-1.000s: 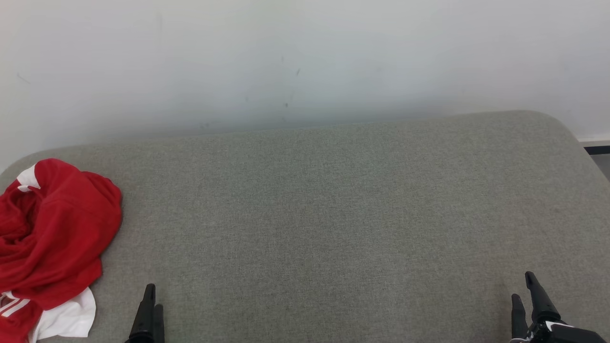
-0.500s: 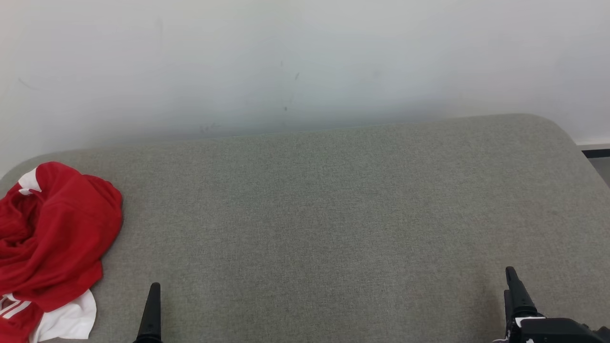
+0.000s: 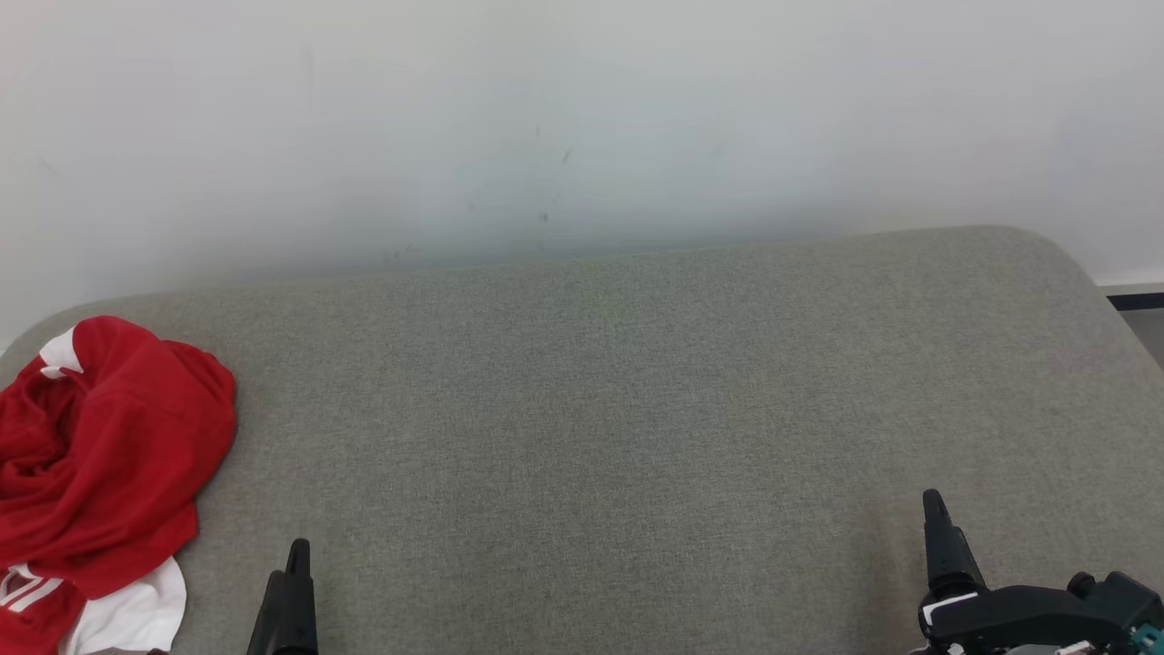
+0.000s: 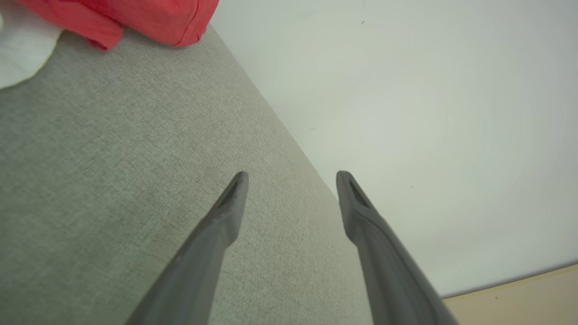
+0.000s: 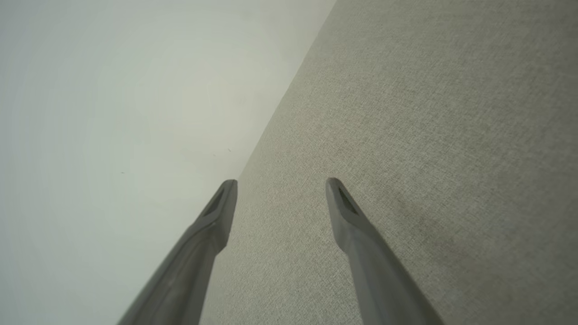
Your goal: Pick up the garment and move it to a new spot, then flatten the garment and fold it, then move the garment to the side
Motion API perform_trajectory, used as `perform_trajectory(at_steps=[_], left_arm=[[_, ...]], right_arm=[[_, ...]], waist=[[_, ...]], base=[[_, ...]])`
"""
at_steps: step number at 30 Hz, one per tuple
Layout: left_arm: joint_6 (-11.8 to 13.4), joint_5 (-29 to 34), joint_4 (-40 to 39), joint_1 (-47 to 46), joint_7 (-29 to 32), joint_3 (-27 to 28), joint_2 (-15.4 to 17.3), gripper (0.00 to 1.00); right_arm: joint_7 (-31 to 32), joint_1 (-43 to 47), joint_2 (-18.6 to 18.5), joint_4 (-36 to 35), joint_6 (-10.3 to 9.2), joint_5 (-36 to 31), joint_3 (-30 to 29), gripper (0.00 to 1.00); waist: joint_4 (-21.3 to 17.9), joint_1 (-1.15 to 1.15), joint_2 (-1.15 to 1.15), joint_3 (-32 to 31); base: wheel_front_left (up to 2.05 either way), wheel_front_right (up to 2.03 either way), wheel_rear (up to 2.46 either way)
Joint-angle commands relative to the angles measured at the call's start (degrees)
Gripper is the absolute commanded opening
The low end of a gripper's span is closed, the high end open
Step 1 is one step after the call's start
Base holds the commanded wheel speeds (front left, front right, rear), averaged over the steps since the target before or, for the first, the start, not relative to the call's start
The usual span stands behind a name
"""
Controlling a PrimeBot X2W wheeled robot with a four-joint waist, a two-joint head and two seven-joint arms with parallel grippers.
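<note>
Red knitted cloth with white panels and white stripes makes up the crumpled garment (image 3: 109, 464), which is seen heaped at the left end of a grey-green woven upholstered surface (image 3: 637, 409) with rounded corners. Part of the garment is cut off by the left edge of the head view. A white piece of it is spread flat on the surface at the near side of the heap, and a small white patch is seen at the far top of the heap. Behind the surface a pale, faintly marked wall (image 3: 582, 118) is met. A dark skirting strip (image 3: 1137, 300) is seen at the right edge.

The left gripper (image 3: 289, 569) is seen at the lower left of the head view, near the garment but apart from it, with bare fabric between the two. In the left wrist view the left gripper (image 4: 292, 177) is shown with its jaws apart and nothing held between them; the garment (image 4: 135, 18) lies at the upper left corner there, well beyond the fingertips, and a band of beige floor (image 4: 519, 293) is seen at the lower right.

The right gripper (image 3: 935, 509) is seen at the lower right of the head view, above bare fabric and well apart from the garment. In the right wrist view the right gripper (image 5: 281, 182) is shown with its jaws apart and empty, pointed along the line where surface and wall meet.
</note>
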Motion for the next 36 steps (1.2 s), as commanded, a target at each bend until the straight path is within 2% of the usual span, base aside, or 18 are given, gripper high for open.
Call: perform_trajectory(at_steps=[1, 7, 12, 36], left_arm=[[-0.08, 3.7, -1.58, 0.23, -0.7, 0.37, 0.01, 1.0], [0.32, 10.22, -3.08, 1.21, -1.46, 0.53, -0.09, 1.0], [2.31, 16.16, -5.2, 1.96, -2.27, -0.15, -0.09, 1.0], [6.26, 34.02, -10.25, 4.53, -5.23, -0.97, -0.06, 1.0]], right_arm=[[-0.84, -0.04, -0.36, -1.15, 0.01, -3.46, 1.13, 1.0], [-2.01, 0.27, -0.57, -2.63, 0.02, -9.21, 3.4, 1.0], [-3.34, 0.46, -1.55, -4.58, 0.02, -14.67, 6.85, 1.0], [-7.94, 1.51, -2.26, -7.85, 0.03, -30.41, 15.96, 1.0]], waist=[[0.01, 0.0, 0.0, -0.13], [0.03, 0.0, 0.0, -0.45], [-0.03, 0.0, 0.0, -0.76], [-0.54, 0.0, 0.0, -2.04]], base=[[0.0, 0.0, 0.0], [0.0, 0.0, 0.0], [0.0, 0.0, 0.0], [0.0, 0.0, 0.0]])
